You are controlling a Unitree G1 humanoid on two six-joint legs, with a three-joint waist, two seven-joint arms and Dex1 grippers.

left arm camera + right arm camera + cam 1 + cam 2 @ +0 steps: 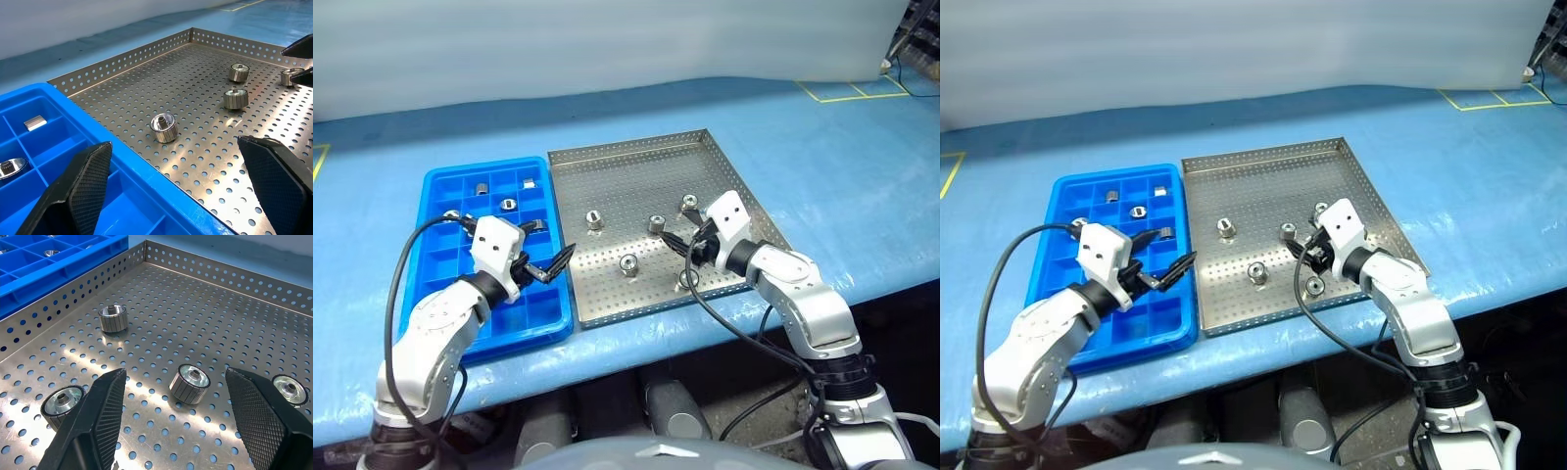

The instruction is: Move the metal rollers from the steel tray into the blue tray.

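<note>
The steel tray (pixel 705 157) lies in the middle of the table with several metal rollers on its perforated floor, among them one (pixel 593 219) near its left side, one (pixel 657 223) mid-tray and one (pixel 628 262) nearer the front. The blue tray (pixel 440 181) sits against its left side and holds several rollers (pixel 509 205) in its far cells. My left gripper (pixel 546 250) hangs open and empty over the blue tray's right near part. My right gripper (pixel 683 238) is open low over the steel tray, and a roller (pixel 190 382) stands just ahead between its fingers (pixel 105 416).
The trays rest on a blue-covered table whose front edge runs just below them. Two more rollers (pixel 689 203) (pixel 686 279) lie beside my right gripper. Yellow tape marks (pixel 857 93) lie at the far right, and a pale wall stands behind.
</note>
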